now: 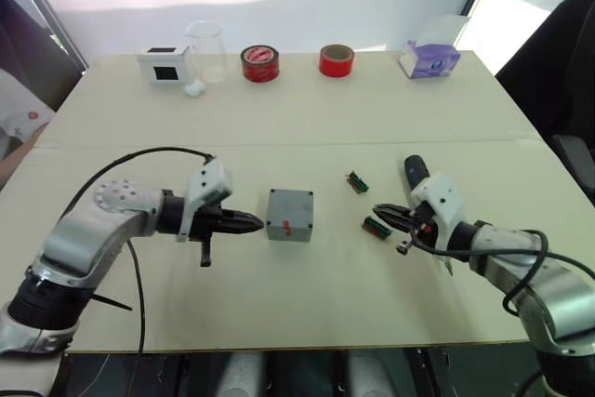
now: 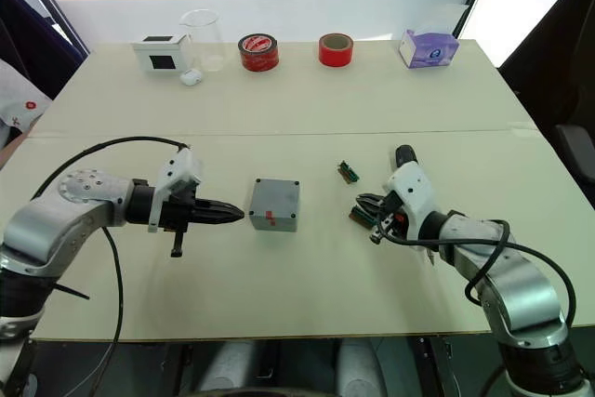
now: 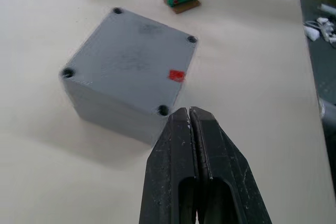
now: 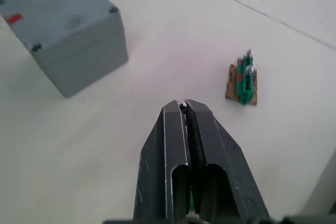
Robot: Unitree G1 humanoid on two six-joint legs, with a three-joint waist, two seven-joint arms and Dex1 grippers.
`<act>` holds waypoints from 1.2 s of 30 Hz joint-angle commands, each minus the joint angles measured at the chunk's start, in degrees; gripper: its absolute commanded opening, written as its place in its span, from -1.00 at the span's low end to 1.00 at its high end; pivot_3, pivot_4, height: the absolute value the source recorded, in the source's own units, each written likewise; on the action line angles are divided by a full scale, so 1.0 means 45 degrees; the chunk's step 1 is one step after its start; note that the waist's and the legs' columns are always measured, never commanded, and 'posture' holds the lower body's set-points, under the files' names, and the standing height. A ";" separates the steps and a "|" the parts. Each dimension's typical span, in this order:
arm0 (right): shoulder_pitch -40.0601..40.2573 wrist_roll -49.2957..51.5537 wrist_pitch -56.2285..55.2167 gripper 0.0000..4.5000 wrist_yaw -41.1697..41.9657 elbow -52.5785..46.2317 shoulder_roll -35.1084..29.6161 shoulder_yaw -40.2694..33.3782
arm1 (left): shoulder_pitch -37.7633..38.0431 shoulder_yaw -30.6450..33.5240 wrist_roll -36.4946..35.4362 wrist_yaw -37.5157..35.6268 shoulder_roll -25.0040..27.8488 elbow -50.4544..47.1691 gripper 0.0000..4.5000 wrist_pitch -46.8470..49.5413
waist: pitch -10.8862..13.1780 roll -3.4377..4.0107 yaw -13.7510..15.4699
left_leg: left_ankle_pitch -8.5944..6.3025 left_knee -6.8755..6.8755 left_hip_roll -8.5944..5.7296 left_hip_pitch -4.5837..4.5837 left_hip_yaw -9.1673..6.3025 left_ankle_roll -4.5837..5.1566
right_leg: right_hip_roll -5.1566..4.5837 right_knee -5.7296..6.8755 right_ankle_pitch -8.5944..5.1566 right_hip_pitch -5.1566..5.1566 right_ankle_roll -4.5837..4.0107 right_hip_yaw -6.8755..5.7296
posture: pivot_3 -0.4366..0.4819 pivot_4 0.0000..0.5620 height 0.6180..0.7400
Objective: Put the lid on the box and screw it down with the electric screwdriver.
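Grippers frame the scene, 1 on each side of the gray box (image 1: 290,215), and we read the cream table (image 1: 307,304) from our left to our right.

On the left, our left gripper (image 1: 257,223) lies low over the table, its 2 black fingers pressed together with nothing between them; the tips point at the box and stop just beside its left wall, and we cannot tell whether they touch it.

At the middle sits the box, closed: the lid (image 3: 131,59) is already seated flat on top, with 4 corner holes showing dark. A small red mark (image 3: 177,75) lies near the edge of the lid.

Right of the box, 2 small green components on brown bases rest on the table: 1 (image 1: 357,180) farther back, 1 (image 1: 376,226) nearer, just beside the tips of our right gripper (image 1: 379,213). That gripper's fingers are closed on a small silvery screw, pointing toward the box but apart from it.

Along the far edge we see a white box with a black panel (image 1: 167,64), a clear beaker (image 1: 208,51), 2 red tape rolls (image 1: 260,63) (image 1: 337,59) and a purple tissue box (image 1: 429,59).
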 commanded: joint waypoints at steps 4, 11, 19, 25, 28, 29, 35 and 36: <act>-0.2149 -0.0119 -0.0331 -0.98 -0.0309 0.0391 0.1244 0.2028 | 0.0080 0.1211 -0.0346 -0.0173 0.0527 0.0003 -1.00 -0.0107 | 0.0001 0.0005 -0.0025 | 0.0000 -0.0006 0.0003 0.0000 0.0000 -0.0001 | 0.0005 -0.0004 -0.0005 -0.0003 -0.0005 0.0002 | -0.05 -0.47 1.00; -0.2835 -0.0968 -0.0736 -0.98 -0.0653 0.1382 0.2030 0.3381 | 0.0432 0.1456 -0.0444 0.0272 0.0326 -0.0382 -1.00 -0.0016 | 0.0002 0.0003 0.0080 | 0.0002 -0.0002 -0.0007 -0.0005 0.0004 -0.0003 | -0.0008 0.0003 -0.0004 -0.0002 -0.0006 0.0000 | -0.05 -0.47 1.00; -0.2923 -0.1417 -0.1103 -0.98 -0.0618 0.1943 0.2197 0.3797 | 0.0428 0.1304 -0.0322 0.0810 0.0036 -0.0382 -1.00 -0.0076 | 0.0002 0.0003 -0.0013 | 0.0003 -0.0003 -0.0007 -0.0005 0.0004 -0.0005 | -0.0005 0.0012 -0.0004 -0.0011 -0.0005 0.0002 | -0.05 -0.47 1.00; -0.2980 -0.1722 -0.1448 -0.98 -0.0657 0.2429 0.2402 0.3870 | 0.0474 0.1135 -0.0247 0.0883 -0.0058 -0.0422 -1.00 -0.0131 | 0.0001 0.0003 -0.0006 | 0.0003 -0.0003 -0.0007 -0.0006 0.0005 -0.0005 | -0.0005 0.0012 -0.0004 -0.0012 -0.0005 0.0002 | -0.05 -0.47 1.00; -0.3012 -0.1846 -0.1562 -0.98 -0.0629 0.2599 0.2480 0.3916 | 0.0476 0.1106 -0.0223 0.0915 -0.0109 -0.0439 -1.00 -0.0136 | 0.0002 0.0003 -0.0015 | 0.0003 -0.0003 -0.0007 -0.0005 0.0006 -0.0006 | -0.0005 0.0012 -0.0004 -0.0012 -0.0005 0.0002 | -0.05 -0.47 1.00; -0.3010 -0.1885 -0.1606 -0.98 -0.0606 0.2647 0.2494 0.3925 | 0.0471 0.1096 -0.0217 0.0933 -0.0129 -0.0455 -1.00 -0.0127 | 0.0002 0.0003 -0.0017 | 0.0004 -0.0003 -0.0007 -0.0005 0.0006 -0.0006 | -0.0005 0.0012 -0.0004 -0.0012 -0.0005 0.0002 | -0.05 -0.47 1.00; -0.2989 -0.2074 -0.1855 -0.98 -0.0499 0.3075 0.2564 0.3972 | 0.0448 0.1095 -0.0222 0.1189 -0.0285 -0.0585 -1.00 -0.0086 | 0.0002 0.0003 -0.0010 | 0.0004 -0.0003 -0.0007 -0.0005 0.0005 -0.0007 | -0.0005 0.0012 -0.0004 -0.0011 -0.0005 0.0002 | -0.05 -0.47 1.00; -0.2982 -0.2087 -0.1859 -0.98 -0.0480 0.3108 0.2570 0.3975 | 0.0451 0.1095 -0.0227 0.1210 -0.0290 -0.0609 -1.00 -0.0071 | 0.0001 0.0002 -0.0011 | 0.0004 -0.0003 -0.0007 -0.0006 0.0006 -0.0007 | -0.0005 0.0012 -0.0004 -0.0011 -0.0005 0.0002 | -0.05 -0.47 1.00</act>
